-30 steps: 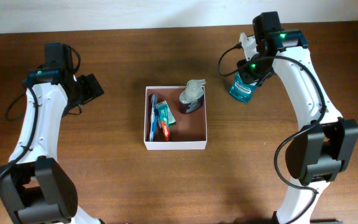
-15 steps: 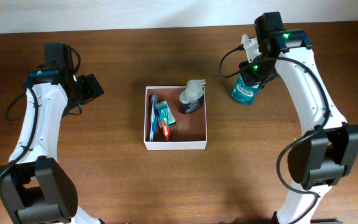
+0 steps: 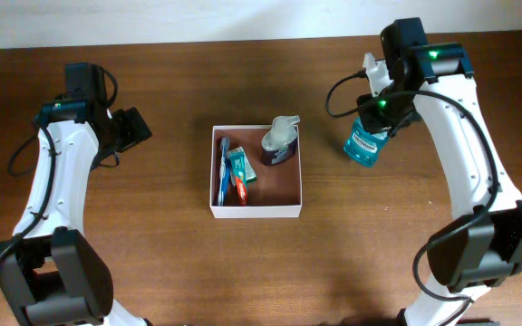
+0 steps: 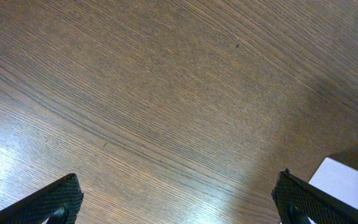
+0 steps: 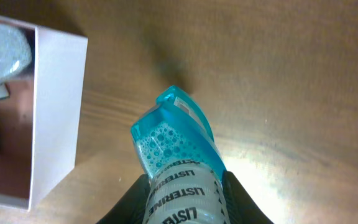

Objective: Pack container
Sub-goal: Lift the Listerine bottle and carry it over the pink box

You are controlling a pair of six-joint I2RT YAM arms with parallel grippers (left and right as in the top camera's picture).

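as right claw [image 3: 381,114] grips mouthwash [image 3: 366,148], container [image 3: 256,213] stands apart.

fingers [image 5: 134,200] grip teal Listerine bottle [image 5: 178,158] at bottom centre | white-walled container [image 5: 56,118] at left, apart from bottle | wooden counter [image 5: 291,87] below

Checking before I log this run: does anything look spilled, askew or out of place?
Nothing looks spilled or damaged. The mouthwash bottle is outside the container, gripped in the right tool. The toothpaste and small bottle sit inside it.
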